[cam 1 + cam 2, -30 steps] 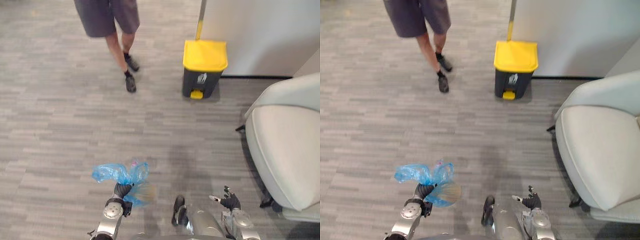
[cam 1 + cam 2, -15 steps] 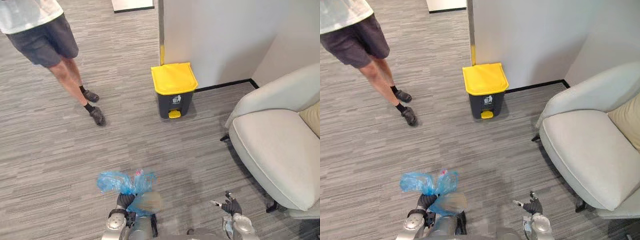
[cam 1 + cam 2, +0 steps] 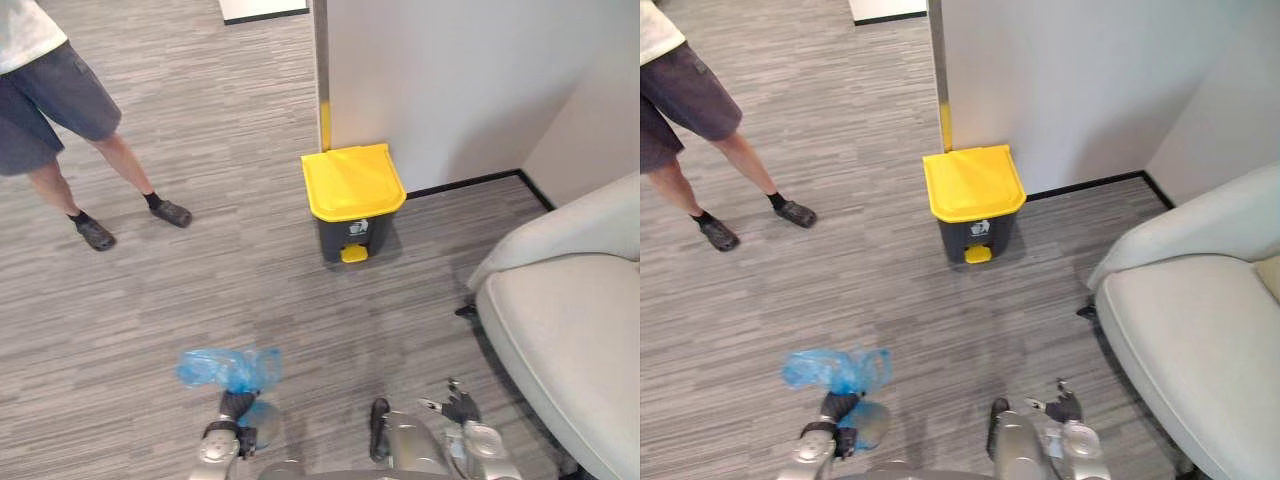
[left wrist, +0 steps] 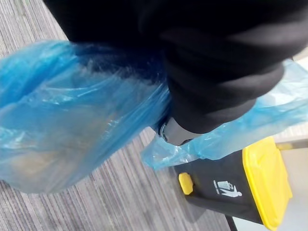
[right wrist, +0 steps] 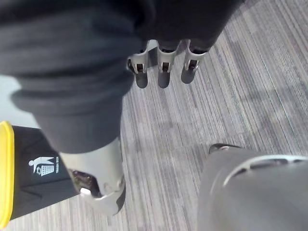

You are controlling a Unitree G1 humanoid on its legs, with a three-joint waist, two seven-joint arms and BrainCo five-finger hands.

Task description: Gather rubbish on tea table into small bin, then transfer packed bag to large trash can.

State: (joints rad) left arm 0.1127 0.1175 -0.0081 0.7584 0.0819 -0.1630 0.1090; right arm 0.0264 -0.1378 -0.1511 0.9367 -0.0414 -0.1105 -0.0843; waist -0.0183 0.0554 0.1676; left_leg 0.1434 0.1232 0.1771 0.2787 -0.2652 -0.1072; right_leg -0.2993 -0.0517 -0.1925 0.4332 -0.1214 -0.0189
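Left hand (image 3: pixel 237 407), low at the robot's left, fingers curled round the bunched neck of the blue bag (image 3: pixel 228 367); the bag's filled body hangs beside the hand, above the grey floor (image 3: pixel 150 300). Right hand (image 3: pixel 460 408), low at the right, fingers (image 5: pixel 163 72) straight and relaxed, holding nothing. Yellow-lidded trash can (image 3: pixel 352 185), lid closed, stands against the wall ahead, well apart from the bag. A person (image 3: pixel 60 110) stands at far left; pale armchair (image 3: pixel 570 330) at right.

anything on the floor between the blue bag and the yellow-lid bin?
Nothing: in the left eye view just bare grey floor runs from the blue bag to the bin.
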